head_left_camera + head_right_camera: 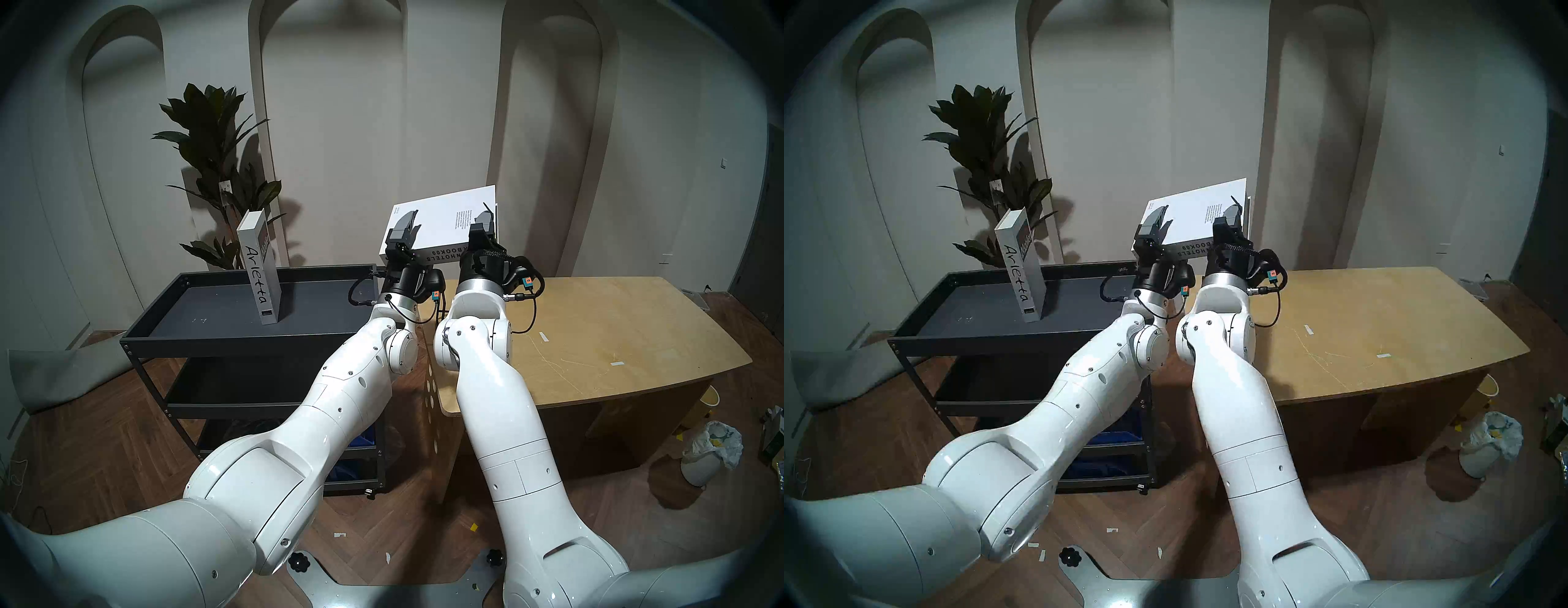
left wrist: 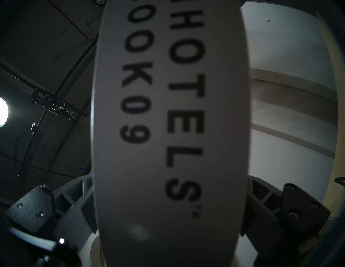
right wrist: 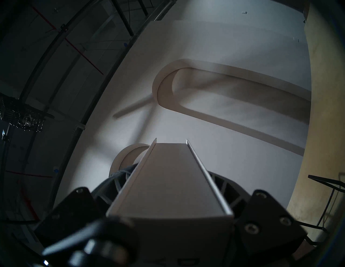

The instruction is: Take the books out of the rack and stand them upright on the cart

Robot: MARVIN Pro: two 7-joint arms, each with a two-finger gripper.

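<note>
The taller white book (image 1: 261, 276), with "Arletta" on its spine, stands upright on the top tray of the dark grey cart (image 1: 212, 335). The shorter white book (image 1: 441, 220) hangs in the air above the gap between cart and table, tilted far edge up with its spine toward me. My right gripper (image 1: 483, 225) is shut on its right end (image 3: 168, 186). My left gripper (image 1: 403, 231) straddles its left end, open, with its fingers (image 2: 74, 197) standing wide on either side of the spine (image 2: 168, 111). Part of the black wire rack (image 3: 326, 195) shows on the table in the right wrist view.
A light wooden table (image 1: 615, 331) stands to the right of the cart. A tall potted plant (image 1: 212, 140) rises behind the cart's back edge. A white bin (image 1: 712, 450) and litter lie on the floor at the right.
</note>
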